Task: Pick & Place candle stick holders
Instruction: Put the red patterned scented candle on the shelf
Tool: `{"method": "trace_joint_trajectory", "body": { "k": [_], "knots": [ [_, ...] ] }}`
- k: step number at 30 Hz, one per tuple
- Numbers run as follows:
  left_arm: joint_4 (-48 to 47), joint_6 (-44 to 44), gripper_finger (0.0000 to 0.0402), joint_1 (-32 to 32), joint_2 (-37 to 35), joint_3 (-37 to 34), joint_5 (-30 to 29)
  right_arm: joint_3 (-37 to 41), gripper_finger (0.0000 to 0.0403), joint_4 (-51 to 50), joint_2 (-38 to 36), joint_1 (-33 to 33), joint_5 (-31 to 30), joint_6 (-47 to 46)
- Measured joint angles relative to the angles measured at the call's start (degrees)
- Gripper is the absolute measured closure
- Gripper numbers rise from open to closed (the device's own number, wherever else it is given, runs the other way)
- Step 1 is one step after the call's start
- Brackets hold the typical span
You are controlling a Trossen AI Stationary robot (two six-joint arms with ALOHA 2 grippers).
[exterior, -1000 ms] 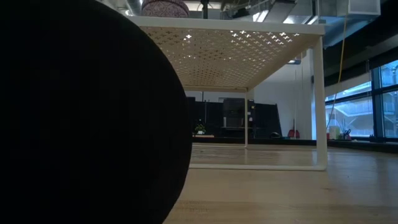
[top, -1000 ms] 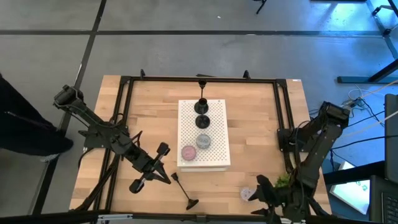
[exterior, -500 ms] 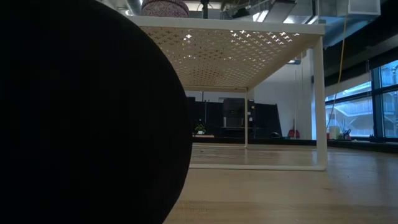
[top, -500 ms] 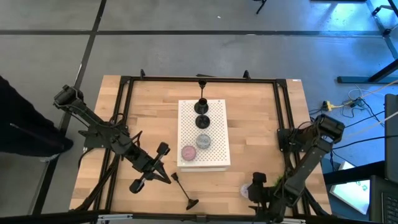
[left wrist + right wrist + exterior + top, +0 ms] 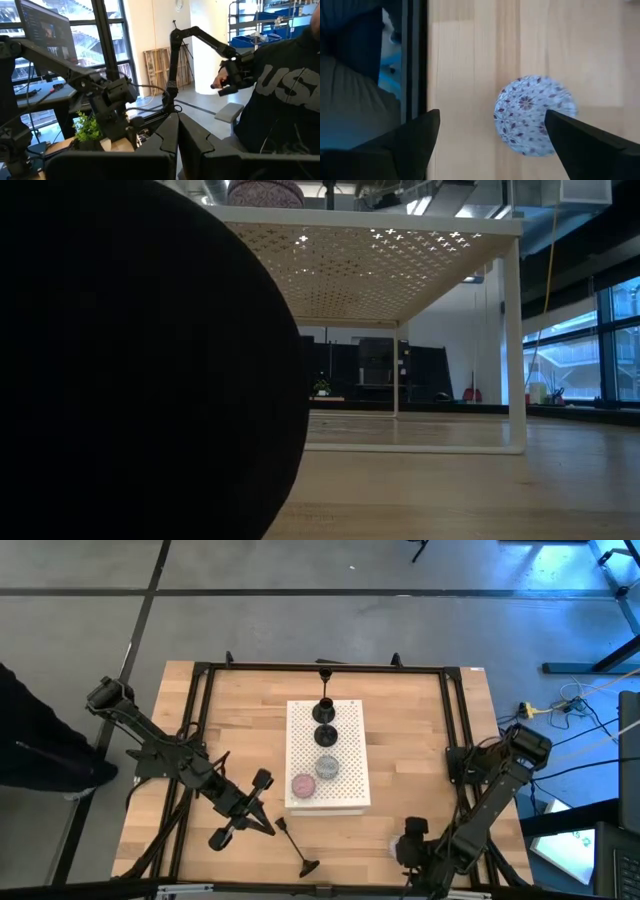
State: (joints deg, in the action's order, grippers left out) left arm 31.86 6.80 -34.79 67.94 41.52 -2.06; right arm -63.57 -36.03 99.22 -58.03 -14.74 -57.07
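Observation:
A lavender patterned puck (image 5: 535, 115) lies on the wooden table near its front right; it is partly covered in the high view (image 5: 396, 849). My right gripper (image 5: 492, 114) hovers above it, open, with the puck close to one finger. A black candle stick holder (image 5: 296, 846) lies on its side on the table near the front edge; its round base fills the left of the low view (image 5: 130, 370). My left gripper (image 5: 262, 815) is shut high above the table; it does not touch the holder. Two black holders (image 5: 325, 722), a grey puck (image 5: 328, 766) and a pink puck (image 5: 303, 783) stand on the white board.
The white perforated board (image 5: 345, 790) stands on legs at the table's middle. A small green plant (image 5: 456, 832) sits by the right arm. A black frame (image 5: 205, 700) runs along the table's edges. A person in dark clothing (image 5: 285, 95) shows beyond the table in the left wrist view.
My right gripper has come down toward the table and now stands over the lavender puck, and its arm has swung with it. The left arm and the holders have kept still.

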Motion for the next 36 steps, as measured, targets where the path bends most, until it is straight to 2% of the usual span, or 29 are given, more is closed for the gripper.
{"method": "trace_joint_trajectory", "body": {
  "k": [4, 9, 36],
  "knots": [
    [-0.4, 0.0, 0.0400, 0.0, 0.0, 0.0, 0.0, -4.6, 0.0041, -9.4, -0.2, 1.1, -1.9, 0.7],
    [-0.9, 0.0, 0.0398, 0.0, 0.0, 0.0, 0.0, -5.1, 0.0041, -12.1, -0.1, 1.7, -4.1, 1.6],
    [-0.9, 0.0, 0.0400, 0.0, 0.0, 0.0, -3.0, -5.1, 0.0041, -10.7, 9.1, 1.8, -1.7, 1.9]
  ]
}}
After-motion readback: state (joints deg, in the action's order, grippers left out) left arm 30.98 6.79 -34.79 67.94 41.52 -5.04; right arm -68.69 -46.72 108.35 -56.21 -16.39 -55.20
